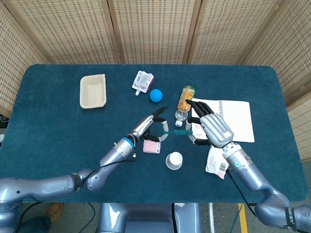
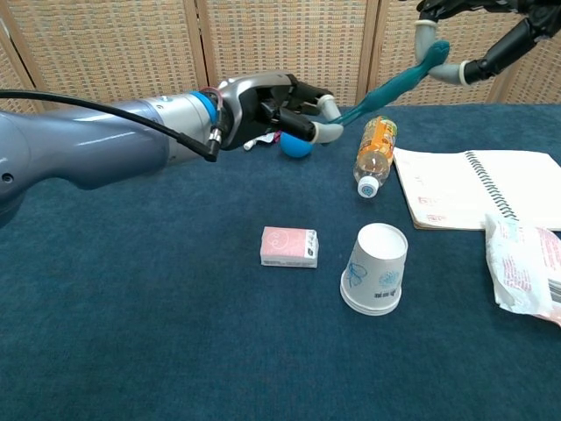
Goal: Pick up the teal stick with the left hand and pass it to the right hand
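Observation:
The teal stick [image 1: 177, 132] [image 2: 386, 88] hangs in the air above the table, slanting up toward my right side. My right hand [image 1: 211, 128] [image 2: 513, 42] pinches its upper end between its fingers. My left hand [image 1: 148, 125] [image 2: 263, 105] is to the left of the stick. Its fingers are closed on the stick, whose lower end lies between their tips. I see a grip by the left hand in both views.
Below the hands stand a white paper cup [image 1: 174, 160] [image 2: 375, 267] and a pink box [image 1: 151, 147] [image 2: 289, 246]. An orange bottle [image 1: 184, 99], a spiral notebook [image 1: 231, 119], a blue ball [image 1: 155, 95], a beige tray [image 1: 93, 91] and a white packet [image 1: 216, 162] lie around.

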{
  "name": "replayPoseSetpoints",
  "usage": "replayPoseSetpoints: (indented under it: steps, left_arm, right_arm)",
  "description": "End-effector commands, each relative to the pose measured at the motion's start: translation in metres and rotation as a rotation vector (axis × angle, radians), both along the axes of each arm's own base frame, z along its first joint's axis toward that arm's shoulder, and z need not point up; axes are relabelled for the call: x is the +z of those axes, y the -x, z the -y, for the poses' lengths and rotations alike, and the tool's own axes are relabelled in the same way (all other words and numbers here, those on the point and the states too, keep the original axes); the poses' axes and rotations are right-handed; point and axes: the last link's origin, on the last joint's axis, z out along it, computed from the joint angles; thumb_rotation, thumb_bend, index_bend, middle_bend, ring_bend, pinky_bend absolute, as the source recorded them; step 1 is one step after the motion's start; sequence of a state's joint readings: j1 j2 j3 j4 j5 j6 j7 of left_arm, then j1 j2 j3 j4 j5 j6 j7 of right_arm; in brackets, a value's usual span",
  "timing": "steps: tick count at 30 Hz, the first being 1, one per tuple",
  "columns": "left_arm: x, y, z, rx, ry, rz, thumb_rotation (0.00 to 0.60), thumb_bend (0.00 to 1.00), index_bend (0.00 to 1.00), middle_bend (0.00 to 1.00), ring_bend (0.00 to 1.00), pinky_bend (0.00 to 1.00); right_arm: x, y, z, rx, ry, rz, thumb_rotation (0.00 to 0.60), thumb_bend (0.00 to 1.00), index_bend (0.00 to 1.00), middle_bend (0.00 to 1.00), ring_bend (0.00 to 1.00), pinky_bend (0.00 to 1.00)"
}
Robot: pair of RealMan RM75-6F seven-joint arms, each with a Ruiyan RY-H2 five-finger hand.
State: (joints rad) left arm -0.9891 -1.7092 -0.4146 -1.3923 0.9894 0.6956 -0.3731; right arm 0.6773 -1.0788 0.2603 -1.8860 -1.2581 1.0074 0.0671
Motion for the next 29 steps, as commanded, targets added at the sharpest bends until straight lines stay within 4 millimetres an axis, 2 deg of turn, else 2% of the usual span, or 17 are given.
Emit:
replayPoseSetpoints:
  steps: [1, 8, 14, 17, 22, 26, 29]
  left_arm:
    - [0.010, 0.017, -0.008, 0.027, -0.032, -0.029, 0.600, 0.56, 0.69, 0.00, 0.00, 0.00]
    - [0.043, 0.065, -0.024, 0.101, -0.099, -0.091, 0.600, 0.57, 0.69, 0.00, 0.00, 0.00]
    - [0.084, 0.107, -0.035, 0.137, -0.176, -0.178, 0.600, 0.57, 0.69, 0.00, 0.00, 0.00]
    - [0.112, 0.130, -0.038, 0.126, -0.235, -0.291, 0.600, 0.57, 0.69, 0.00, 0.00, 0.00]
    - [0.150, 0.155, -0.032, 0.073, -0.306, -0.513, 0.600, 0.57, 0.70, 0.00, 0.00, 0.00]
    - [0.169, 0.165, -0.024, 0.056, -0.348, -0.634, 0.600, 0.57, 0.70, 0.00, 0.00, 0.00]
    - [0.176, 0.170, -0.018, 0.065, -0.363, -0.671, 0.600, 0.57, 0.70, 0.00, 0.00, 0.00]
  right_arm:
    - [0.003, 0.004, 0.001, -0.008, 0.008, 0.001, 0.600, 0.78, 0.92, 0.08, 0.00, 0.00]
    - [0.009, 0.017, 0.003, -0.032, 0.042, -0.016, 0.600, 0.77, 0.92, 0.08, 0.00, 0.00]
    - [0.014, 0.033, 0.003, -0.056, 0.074, -0.048, 0.600, 0.77, 0.92, 0.08, 0.00, 0.00]
    - [0.016, 0.041, 0.002, -0.076, 0.083, -0.056, 0.600, 0.77, 0.92, 0.08, 0.00, 0.00]
    - [0.015, 0.046, -0.002, -0.094, 0.079, -0.055, 0.600, 0.77, 0.92, 0.08, 0.00, 0.00]
    - [0.011, 0.044, -0.005, -0.090, 0.069, -0.054, 0.600, 0.77, 0.92, 0.08, 0.00, 0.00]
    - [0.007, 0.042, -0.007, -0.084, 0.060, -0.059, 0.600, 0.77, 0.92, 0.08, 0.00, 0.00]
